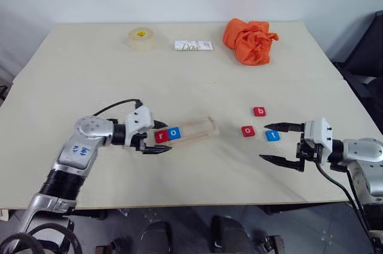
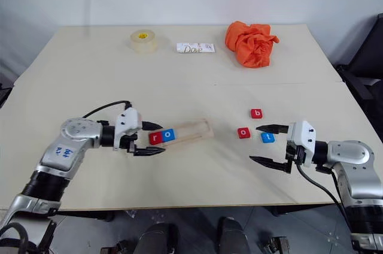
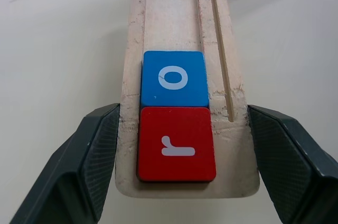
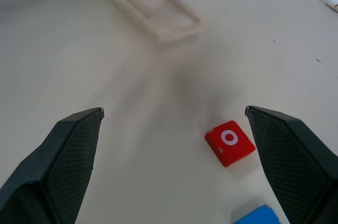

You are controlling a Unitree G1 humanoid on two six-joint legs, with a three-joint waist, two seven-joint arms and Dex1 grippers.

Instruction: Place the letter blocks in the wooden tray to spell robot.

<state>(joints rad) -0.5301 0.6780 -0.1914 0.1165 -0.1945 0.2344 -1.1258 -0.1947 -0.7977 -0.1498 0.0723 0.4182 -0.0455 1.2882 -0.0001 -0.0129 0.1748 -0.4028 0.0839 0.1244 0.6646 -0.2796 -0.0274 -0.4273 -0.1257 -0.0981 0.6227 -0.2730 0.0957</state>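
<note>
The pale desk (image 1: 179, 74) carries everything. At its far edge, toward the right, lies a crumpled orange cloth (image 1: 249, 40); left of it a white Dove packet (image 1: 193, 45), and further left a tape roll (image 1: 140, 38).

Near the middle of the front half lies the tray (image 1: 194, 130), a narrow wooden strip running left to right, slightly angled. Its left end holds two blocks touching each other: the red r (image 1: 161, 136) at the very end and the blue o (image 1: 174, 133) just beside it toward the tray's middle. The rest of the tray is bare wood with a lengthwise groove.

The left claw (image 1: 158, 138) sits at the tray's left end, its two black fingers (image 3: 84, 166) standing wide, one on either side of the end with the red r between them. In the wrist view the pads lie against the tray's side walls. It holds the tray's left end.

Three blocks lie loose on the desk right of the tray, near one another but apart: a red b (image 1: 259, 111) furthest back, a red o (image 1: 248, 130) closer to the tray, and a blue t (image 1: 272, 135) to the red o's right.

The right claw (image 1: 272, 142) hovers just right of the blue t, spread wide and empty, pointing left toward the loose blocks.
</note>
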